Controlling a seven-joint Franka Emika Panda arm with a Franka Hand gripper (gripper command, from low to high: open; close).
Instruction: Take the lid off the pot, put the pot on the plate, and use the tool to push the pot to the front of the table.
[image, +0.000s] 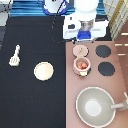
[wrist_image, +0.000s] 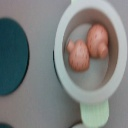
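Exterior view: hand (image: 85, 33), grip state unclear, hovers beyond the small pinkish-tan pot (image: 81, 65); pale-pink knobbed lid (image: 79, 50) lies beside it; pot looks light, rigid, graspable by its rim

Robot lab: hand (image: 86, 31) above toy stove (image: 92, 75), black table (image: 30, 95).

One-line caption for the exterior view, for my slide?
Gripper above stove; lid off beside pot; plate and tool on table.
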